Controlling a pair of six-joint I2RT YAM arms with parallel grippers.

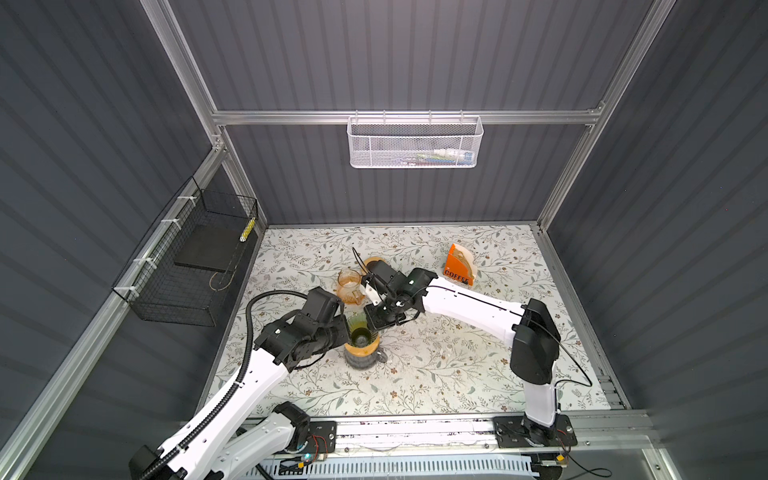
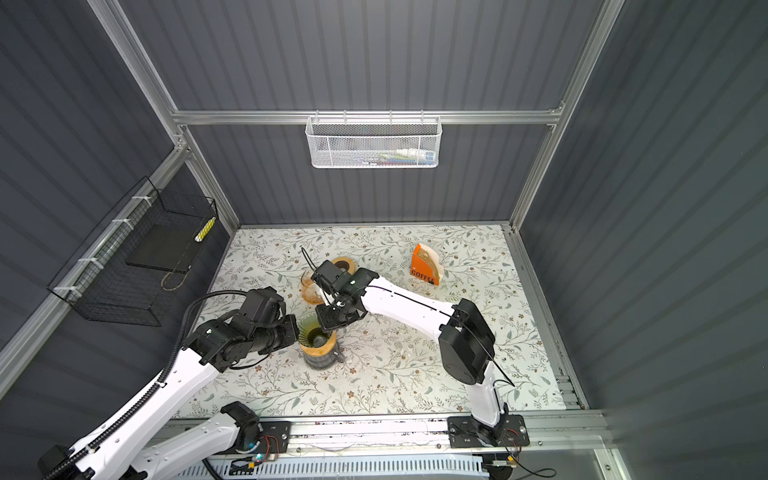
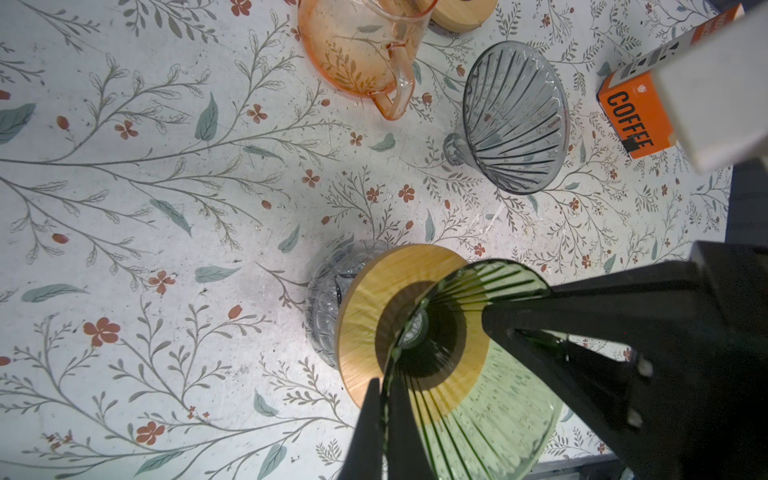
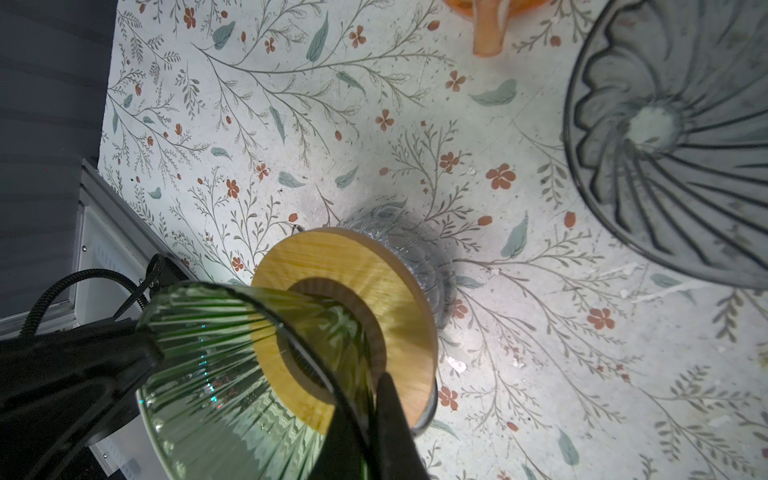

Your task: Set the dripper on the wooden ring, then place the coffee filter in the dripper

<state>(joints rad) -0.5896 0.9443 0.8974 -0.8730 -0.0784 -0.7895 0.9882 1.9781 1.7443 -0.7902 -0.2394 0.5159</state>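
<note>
Two grippers, one dripper. Both are on the green glass dripper (image 1: 358, 332), just left of centre in both top views. Its cone is nosed into the wooden collar (image 3: 370, 291) on the clear glass server (image 3: 324, 299).

Risks:
- Opposed pinches on a thin glass rim. If I move the arms unevenly, the cone could cock in the collar, chip, or drag the server over.
- Whether the cone sits square I cannot tell, so letting go carelessly could leave it tilted.
- Neither gripper is free. The coffee filters (image 1: 464, 252) stand in the orange COFFEE box (image 1: 456, 268) at the upper right of the mat (image 1: 457, 374), well apart from the dripper.
- The grey dripper (image 3: 515, 120), standing upright, and the orange glass pitcher (image 3: 357, 50) lie near any reach towards the box. A sweeping arm could knock them.

Grip:
- Left gripper (image 3: 385, 388): jaws together, clamped on the dripper's rim wall.
- Right gripper (image 4: 376, 392): the same, on the opposite side of the rim.
</note>
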